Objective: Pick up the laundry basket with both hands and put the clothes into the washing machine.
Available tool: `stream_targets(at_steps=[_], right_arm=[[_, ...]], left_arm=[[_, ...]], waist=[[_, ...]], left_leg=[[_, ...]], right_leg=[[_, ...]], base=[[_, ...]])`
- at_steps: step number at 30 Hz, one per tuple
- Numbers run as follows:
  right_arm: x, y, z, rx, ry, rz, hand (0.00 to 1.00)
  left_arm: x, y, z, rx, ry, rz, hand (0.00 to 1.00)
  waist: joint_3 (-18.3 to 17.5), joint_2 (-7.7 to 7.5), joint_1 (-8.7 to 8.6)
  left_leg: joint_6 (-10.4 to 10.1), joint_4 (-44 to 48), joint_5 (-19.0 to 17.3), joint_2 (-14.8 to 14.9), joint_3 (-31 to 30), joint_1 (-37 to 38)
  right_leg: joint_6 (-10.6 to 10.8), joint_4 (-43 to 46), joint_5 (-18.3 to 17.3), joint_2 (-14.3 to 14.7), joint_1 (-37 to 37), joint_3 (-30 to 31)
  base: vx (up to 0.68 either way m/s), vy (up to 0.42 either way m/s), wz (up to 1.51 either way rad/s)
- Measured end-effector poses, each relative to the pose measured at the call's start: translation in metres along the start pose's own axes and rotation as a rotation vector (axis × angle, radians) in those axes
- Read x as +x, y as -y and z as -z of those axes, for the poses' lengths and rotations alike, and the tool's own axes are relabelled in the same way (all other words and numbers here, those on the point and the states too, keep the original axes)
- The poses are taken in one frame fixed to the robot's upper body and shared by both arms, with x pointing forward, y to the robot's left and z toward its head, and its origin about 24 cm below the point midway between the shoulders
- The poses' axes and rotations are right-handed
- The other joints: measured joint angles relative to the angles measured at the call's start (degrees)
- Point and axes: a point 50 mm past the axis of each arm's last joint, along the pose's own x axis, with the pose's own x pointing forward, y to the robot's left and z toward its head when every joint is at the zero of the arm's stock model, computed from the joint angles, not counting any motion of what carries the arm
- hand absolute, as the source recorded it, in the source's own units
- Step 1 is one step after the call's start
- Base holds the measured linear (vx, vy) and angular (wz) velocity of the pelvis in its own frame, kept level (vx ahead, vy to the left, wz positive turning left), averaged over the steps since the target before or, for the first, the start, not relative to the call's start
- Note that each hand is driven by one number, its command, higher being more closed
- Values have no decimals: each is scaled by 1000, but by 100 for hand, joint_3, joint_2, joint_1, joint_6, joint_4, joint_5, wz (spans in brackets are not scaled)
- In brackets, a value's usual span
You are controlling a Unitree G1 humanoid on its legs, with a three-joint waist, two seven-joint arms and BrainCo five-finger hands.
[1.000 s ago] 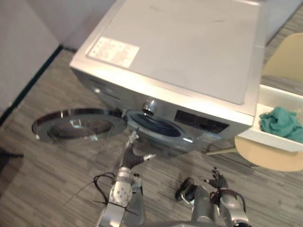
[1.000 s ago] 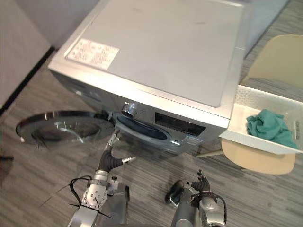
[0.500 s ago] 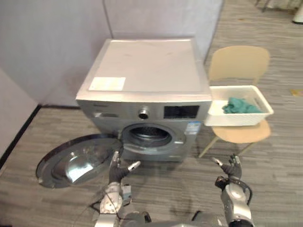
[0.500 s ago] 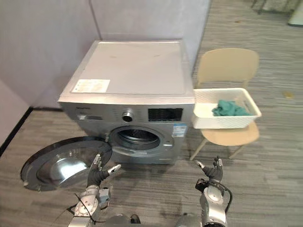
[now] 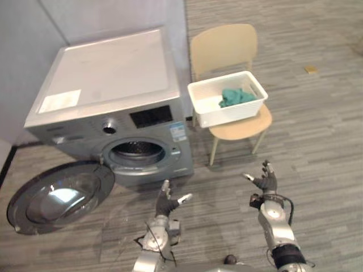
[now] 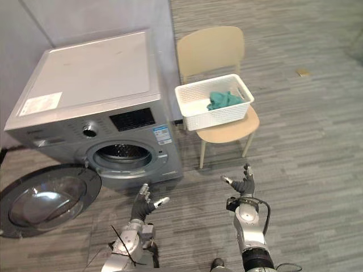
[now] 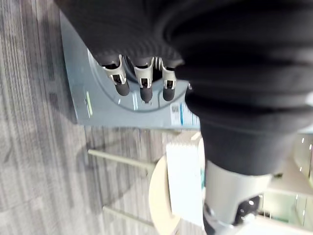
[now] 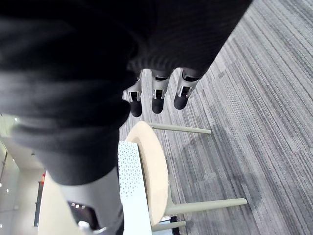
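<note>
A white laundry basket (image 5: pixel 228 106) with a teal cloth (image 5: pixel 237 96) inside rests on the seat of a beige chair (image 5: pixel 241 126). Left of the chair stands a silver washing machine (image 5: pixel 108 90), its round drum opening (image 5: pixel 136 153) uncovered and its door (image 5: pixel 54 195) swung wide to the left. My left hand (image 5: pixel 165 205) is low in front of the machine, open and empty. My right hand (image 5: pixel 264 182) is open too, held over the floor in front of the chair, well short of the basket. The basket (image 7: pixel 185 183) also appears past my left hand's fingers (image 7: pixel 142 86).
Grey striped floor surrounds everything, with free room to the right of the chair. A grey wall (image 5: pixel 113 17) runs behind the washing machine. A small tan scrap (image 5: pixel 309 69) lies on the floor at the far right.
The camera has swung, so the whole scene sits further left and the chair with the basket is now near the middle. Both hands stay open and low.
</note>
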Motion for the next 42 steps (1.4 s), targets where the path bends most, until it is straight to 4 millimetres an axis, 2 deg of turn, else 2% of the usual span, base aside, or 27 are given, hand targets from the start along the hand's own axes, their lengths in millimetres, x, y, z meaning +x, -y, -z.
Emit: stream_targets(at_steps=[2, 4, 6, 7, 9, 12, 13, 15, 16, 17, 19, 20, 21, 22, 23, 24, 26, 29, 32, 33, 34, 35, 37, 38, 39, 40, 42], right_arm=[[-3, 0, 4, -3, -12, -6, 0], [-6, 1, 7, 3, -20, -5, 0], [-9, -1, 2, 32, 0, -7, 0], [-13, -5, 0, 53, 10, -22, 0], [-23, -13, -3, 71, 30, -69, 0], [-41, -41, -10, 157, 54, -174, 0], [-46, -57, -12, 197, 46, -229, 0], [-53, -71, -11, 219, 35, -283, 0], [-54, -74, -12, 225, 35, -303, 0], [-53, -72, -11, 231, 31, -307, 0], [-51, -67, -8, 238, 23, -293, 0], [-48, -61, -2, 250, 2, -268, 0], [-46, -56, 1, 255, -11, -252, 0], [-44, -49, 7, 261, -39, -225, 0], [-44, -44, 15, 260, -69, -206, 0], [-44, -43, 20, 259, -92, -202, 0], [-41, -41, 26, 229, -115, -204, 0], [-41, -41, 27, 225, -118, -208, 0], [-41, -44, 32, 218, -140, -231, 0], [-43, -46, 39, 212, -169, -250, 0], [-45, -47, 43, 207, -184, -259, 0], [-46, -49, 45, 201, -197, -270, 0], [-49, -52, 48, 201, -208, -297, 0], [-48, -50, 47, 203, -204, -296, 0], [-46, -47, 46, 197, -200, -289, 0], [-43, -43, 45, 181, -191, -286, 0], [-41, -45, 42, 184, -183, -295, 0]], left_arm=[[0, 2, 0, -8, -3, 21, 0], [0, 5, -1, -11, 2, 38, 0], [4, 9, -5, 1, 17, 57, 0], [6, 10, -8, 19, 26, 67, 0], [7, 9, -9, 35, 28, 67, 0], [9, -2, -14, 55, 46, 21, 0], [10, -11, -16, 56, 52, -19, 0], [11, -19, -17, 59, 53, -50, 0], [11, -23, -16, 60, 49, -64, 0], [10, -24, -14, 55, 38, -72, 0], [8, -27, -12, 58, 30, -81, 0], [7, -28, -12, 53, 31, -87, 0], [6, -27, -10, 48, 25, -88, 0], [9, -26, -13, 50, 33, -82, 0], [8, -27, -12, 52, 31, -84, 0], [8, -28, -11, 52, 28, -90, 0], [7, -29, -10, 40, 24, -105, 0], [10, -29, -5, 16, -3, -131, 0], [12, -31, 1, 20, -30, -146, 0], [12, -34, 5, 20, -45, -155, 0], [9, -37, 8, 16, -61, -169, 0], [7, -42, 13, 12, -81, -190, 0], [-1, -58, 23, 19, -122, -244, 0], [-3, -61, 25, 15, -132, -261, 0], [-3, -61, 25, 12, -131, -259, 0], [-3, -59, 25, 2, -131, -260, 0], [-6, -62, 28, -3, -140, -274, 0]], waist=[[-6, 65, -33], [-6, 175, -280], [21, 274, -337], [99, 176, -319], [146, 106, -316], [216, -83, -288], [216, -179, -296], [226, -227, -264], [257, -294, -249], [278, -292, -273], [270, -332, -305], [183, -336, -280], [203, -261, -289], [171, -375, -326], [159, -398, -307], [158, -390, -283], [162, -233, -264], [115, -121, -291], [112, -125, -313], [114, -124, -293], [129, -98, -284], [135, -89, -268], [178, -123, -171], [229, -187, -102], [226, -182, -60], [265, -226, 25], [370, -296, 124]], left_leg=[[-36, 14, -372, -242, -176, 176], [73, -591, -416, -337, -274, 442], [200, -1060, -485, -337, -132, 665], [258, -1126, -444, -396, 47, 734], [298, -1125, -469, -405, 206, 848], [471, -948, -607, -320, 686, 1095], [518, -822, -654, -314, 940, 1096], [534, -699, -732, -219, 1216, 1095], [484, -504, -865, -170, 1365, 1088], [436, -250, -1032, -101, 1442, 1074], [438, -129, -1145, -9, 1631, 1076], [408, -146, -1198, 161, 1843, 1047], [421, -154, -1205, 235, 1937, 1005], [416, -109, -1203, 275, 2044, 968], [326, 7, -1231, 302, 2088, 978], [245, 226, -1321, 397, 2121, 983], [225, 292, -1332, 622, 2164, 1100], [116, 58, -1270, 719, 2367, 1396], [98, 269, -1261, 906, 2484, 1571], [106, 711, -1258, 1141, 2463, 1560], [159, 1238, -1231, 1395, 2421, 1497], [598, 1860, -1137, 1695, 2407, 1382], [1834, 3481, -496, 2278, 1987, 773], [1341, 4026, -841, 2012, 1301, 199], [1206, 4144, -955, 1789, 1076, -82], [982, 4090, -1146, 1317, 755, -495], [843, 3319, -1235, 649, 525, -961]], right_leg=[[-49, 1, 58, 47, -96, 212], [-12, 3, 113, 78, -189, 271], [26, -5, 242, 147, -330, 452], [75, -25, 358, 115, -378, 584], [118, -78, 491, 82, -312, 592], [59, -273, 739, 12, -173, -306], [-240, -255, 498, -117, -156, -944], [-309, -14, 399, -360, -131, -1662], [-314, 99, 604, -428, -181, -1800], [-136, 114, 694, -359, -195, -1643], [-73, 58, 802, -164, -290, -1308], [68, -307, 906, -26, -367, -1173], [-168, -233, 824, -26, -437, -1192], [-513, 298, 540, -227, -678, -1221], [-416, 382, 521, -395, -659, -1280], [-99, 363, 602, -378, -623, -1383], [-131, 275, 643, -132, -510, -1524], [-176, 279, 612, 48, -469, -1603], [-234, 416, 323, 189, -414, -1544], [-278, 390, 240, 334, -287, -1473], [-333, 321, 191, 499, -151, -1416], [-387, 235, 154, 693, -12, -1324], [-515, -129, 130, 989, 416, -948], [-545, -264, 112, 1010, 533, -759], [-557, -324, 105, 994, 566, -678], [-561, -435, 102, 948, 651, -493], [-544, -627, 99, 895, 927, -239]], base=[[4, 19, -62], [-9, 70, -28], [-41, 134, -50], [-62, 150, -63], [-73, 119, -43], [-107, 63, -69], [-116, 20, -72], [-83, 40, -74], [-61, 21, -82], [-71, 17, -83], [-104, -34, -90], [-79, -81, -93], [0, -49, -72], [44, -3, -44], [84, 4, -46], [111, -66, -47], [139, -138, -57], [110, -89, -48], [119, -117, -45], [134, -146, -40], [120, -140, -54], [141, -172, -60], [224, -188, -81], [279, -80, -73], [303, -8, -70], [262, 14, -65], [300, 63, -67]])
